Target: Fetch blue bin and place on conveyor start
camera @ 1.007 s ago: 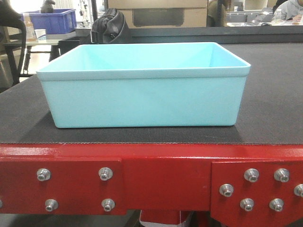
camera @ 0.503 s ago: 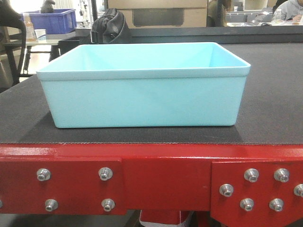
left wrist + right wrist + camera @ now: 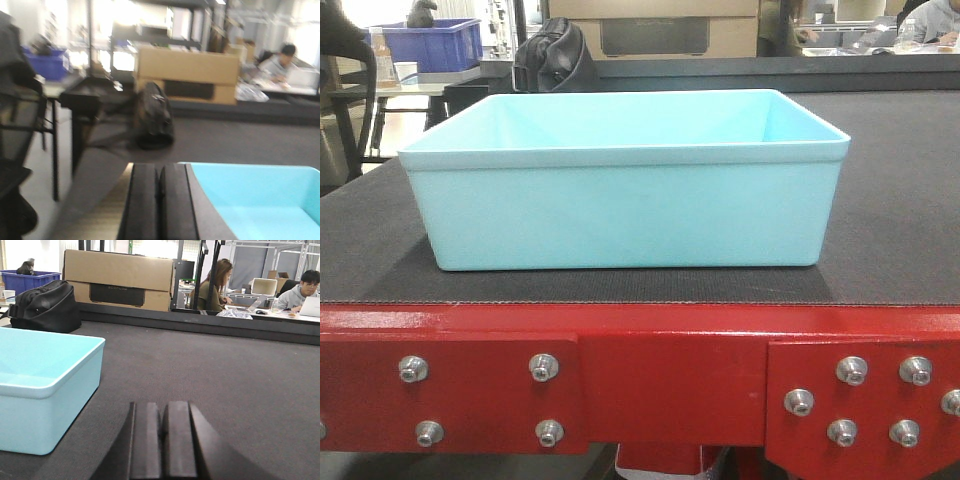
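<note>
The blue bin [image 3: 620, 180], a pale aqua tub, rests upright and empty on the dark grey belt of the conveyor start [image 3: 890, 200], just behind the red bolted plate [image 3: 670, 380]. In the left wrist view my left gripper [image 3: 160, 172] is shut with nothing in it, its pads pressed together just left of the blue bin [image 3: 255, 200]. My right gripper [image 3: 163, 410] is shut and empty too, hovering over the belt [image 3: 225, 375] to the right of the blue bin [image 3: 40, 385]. Neither gripper touches the bin.
A black bag [image 3: 552, 55] lies on the belt behind the bin, and a cardboard box [image 3: 660, 28] lies beyond the belt's far edge. A dark blue crate [image 3: 425, 45] sits on a table at back left. People work at desks [image 3: 300, 295] at back right.
The bin appears a hair further right in the front view. Otherwise nothing has moved.
</note>
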Tool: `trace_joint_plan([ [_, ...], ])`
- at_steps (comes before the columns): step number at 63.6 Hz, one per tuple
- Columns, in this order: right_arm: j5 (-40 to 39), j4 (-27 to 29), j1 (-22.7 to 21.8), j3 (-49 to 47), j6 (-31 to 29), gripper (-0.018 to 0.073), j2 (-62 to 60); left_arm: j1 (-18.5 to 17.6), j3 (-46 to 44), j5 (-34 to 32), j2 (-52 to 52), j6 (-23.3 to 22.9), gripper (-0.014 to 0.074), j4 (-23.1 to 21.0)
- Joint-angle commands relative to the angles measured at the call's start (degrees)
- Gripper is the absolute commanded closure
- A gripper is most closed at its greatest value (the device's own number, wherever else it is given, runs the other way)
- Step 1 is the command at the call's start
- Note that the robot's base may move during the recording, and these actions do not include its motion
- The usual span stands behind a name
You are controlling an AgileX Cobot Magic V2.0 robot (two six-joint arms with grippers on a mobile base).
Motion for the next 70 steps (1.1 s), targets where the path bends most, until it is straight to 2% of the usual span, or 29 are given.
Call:
trace_joint_plan([
  [1,-0.6,0.1,-0.3,0.0,0.1,0.0726,-0.3,3.1,4.8,-4.9,-3.8,1.5,0.0707,-1.1],
  [7,-0.6,0.1,-0.3,0.0,0.1,0.0726,-0.3,4.0,9.6,-3.3,-8.0,2.6,0.0707,-1.4],
  [16,-0.6,0.1,-0.3,0.0,0.1,0.0726,-0.3,4.0,15.8,-2.5,-14.5,7.0,0.0707,-4.9],
  [26,-0.6,0.1,-0.3,0.0,0.1,0.0726,-0.3,4.1,21.7,-2.3,-21.6,7.0,0.0707,-5.5],
  [38,-0.6,0.1,-0.3,0.0,0.1,0.0726,-0.3,4.1,21.7,2.4,-21.6,6.8,0.0707,-5.6],
  [70,-0.6,0.1,-0.3,0.0,0.1,0.0726,-0.3,4.1,21.7,2.4,-21.6,6.8,0.0707,-5.6],
])
